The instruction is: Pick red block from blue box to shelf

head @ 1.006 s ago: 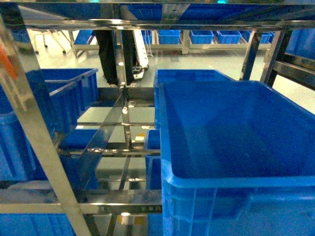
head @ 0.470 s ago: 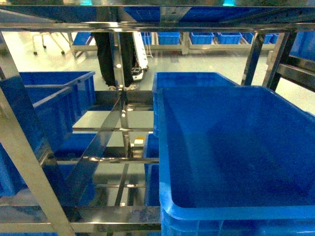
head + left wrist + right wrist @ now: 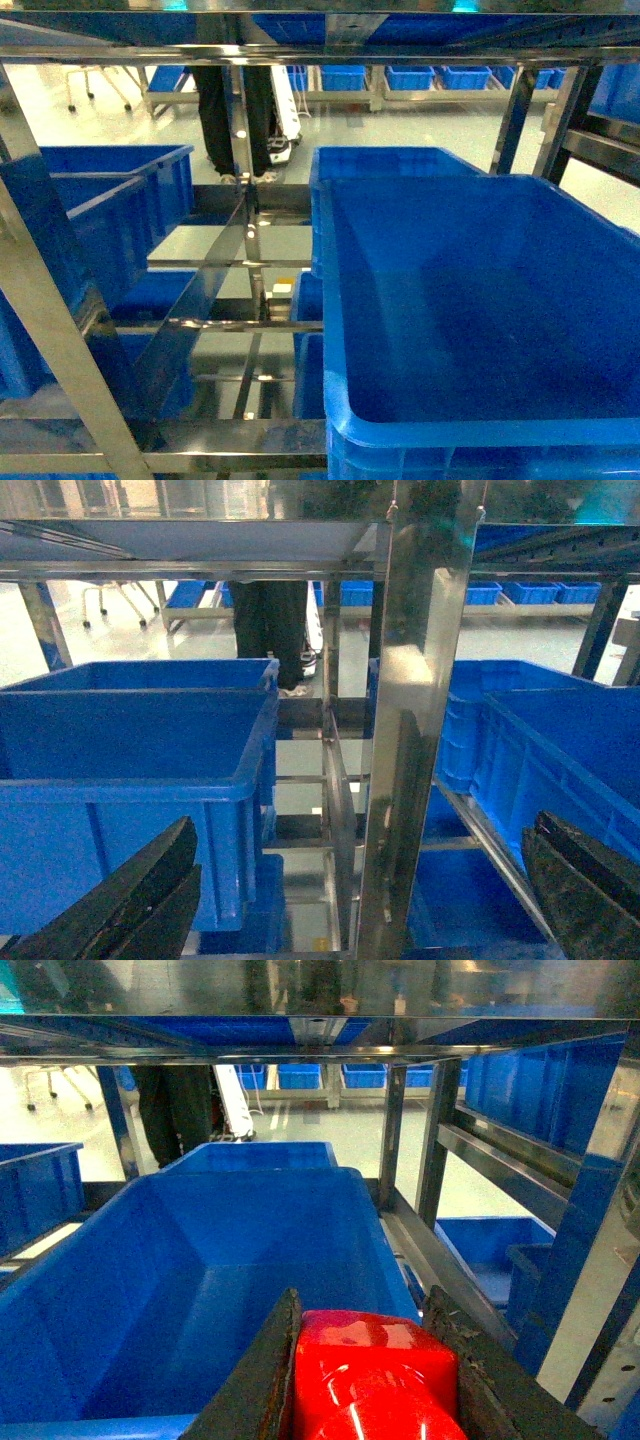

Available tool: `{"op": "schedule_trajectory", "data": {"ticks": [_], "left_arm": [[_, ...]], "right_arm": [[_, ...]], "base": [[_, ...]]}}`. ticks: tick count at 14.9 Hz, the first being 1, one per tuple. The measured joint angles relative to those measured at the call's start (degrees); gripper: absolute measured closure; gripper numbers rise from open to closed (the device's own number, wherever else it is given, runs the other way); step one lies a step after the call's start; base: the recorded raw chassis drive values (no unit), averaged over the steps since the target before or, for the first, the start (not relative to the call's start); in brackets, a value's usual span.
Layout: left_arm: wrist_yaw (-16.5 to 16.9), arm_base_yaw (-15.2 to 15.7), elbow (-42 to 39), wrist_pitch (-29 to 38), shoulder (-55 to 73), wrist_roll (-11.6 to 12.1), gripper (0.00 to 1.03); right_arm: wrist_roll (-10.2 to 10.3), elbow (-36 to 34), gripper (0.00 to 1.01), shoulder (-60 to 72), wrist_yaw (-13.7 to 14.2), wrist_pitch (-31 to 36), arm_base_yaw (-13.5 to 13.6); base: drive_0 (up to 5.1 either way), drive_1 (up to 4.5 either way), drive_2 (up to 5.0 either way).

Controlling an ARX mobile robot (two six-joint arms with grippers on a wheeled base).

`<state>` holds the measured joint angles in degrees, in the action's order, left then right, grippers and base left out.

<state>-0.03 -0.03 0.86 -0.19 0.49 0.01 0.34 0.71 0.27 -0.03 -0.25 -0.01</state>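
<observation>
Nothing has shifted in the head view over the last half second. Clamped between the fingers of the right gripper (image 3: 375, 1380), the red block (image 3: 372, 1380) hangs in front of a dark blue crate (image 3: 180, 1290) inside the shelf (image 3: 440, 1140). Spread wide, the left gripper (image 3: 360, 900) faces a steel upright (image 3: 405, 740) directly ahead.

Glossy red block (image 3: 375, 1375) clamped between right hand fingers (image 3: 255, 1380), before silvery shelf (image 3: 440, 1140); stud seemingly camera-facing.

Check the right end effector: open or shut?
Shut on the red block: in the right wrist view both fingers press against its sides, in front of a dark blue crate.
</observation>
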Motion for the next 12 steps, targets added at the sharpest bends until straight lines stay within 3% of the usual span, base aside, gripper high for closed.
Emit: {"op": "schedule_trajectory", "data": {"ticks": [12], "left_arm": [[0.0, 0.0, 0.0, 0.0, 0.0, 0.0, 0.05]], "right_arm": [[0.0, 0.0, 0.72, 0.0, 0.0, 0.0, 0.0]], "base": [[0.0, 0.0, 0.0]]}}
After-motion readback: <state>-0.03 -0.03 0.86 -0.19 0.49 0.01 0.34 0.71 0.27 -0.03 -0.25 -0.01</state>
